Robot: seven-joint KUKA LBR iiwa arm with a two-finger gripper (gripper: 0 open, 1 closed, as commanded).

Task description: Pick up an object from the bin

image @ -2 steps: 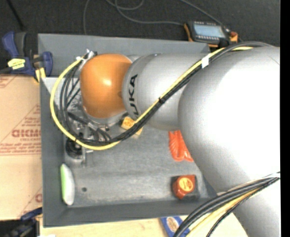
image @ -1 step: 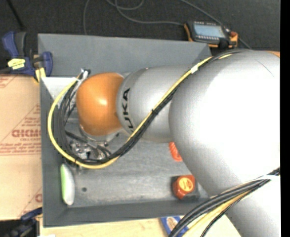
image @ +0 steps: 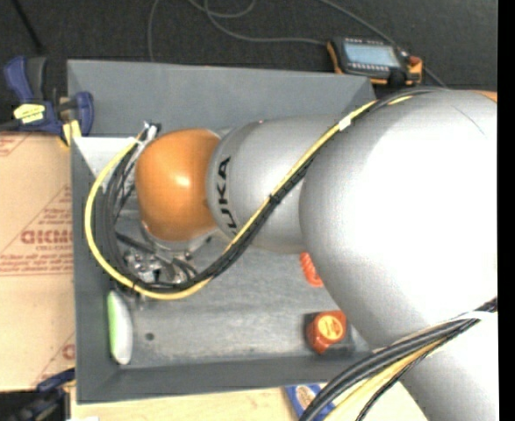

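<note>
A pale green and white oblong thing (image: 119, 327) lies lengthwise in the lower left corner of a grey metal bin (image: 231, 90), close against the left wall. It is the loose thing nearest to the end effector (image: 154, 268), which is low over the left part of the bin floor. In the view the end effector sits just above and slightly right of the oblong thing, apart from it. Whether the end effector is spread or pressed together cannot be told, because the wrist hides it from above. An orange cover (image: 174, 191) caps the wrist directly over it. Yellow and black cables (image: 92, 226) loop around the cover's left side and down beneath it. The thick silver arm (image: 266, 191) reaches in from the right and covers most of the bin's middle and right. By the lower wall on the right, a round orange thing (image: 325, 330) with a yellow mark on top rests on the floor. A smaller orange piece (image: 310, 270) peeks out from under the arm's edge just above it.
</note>
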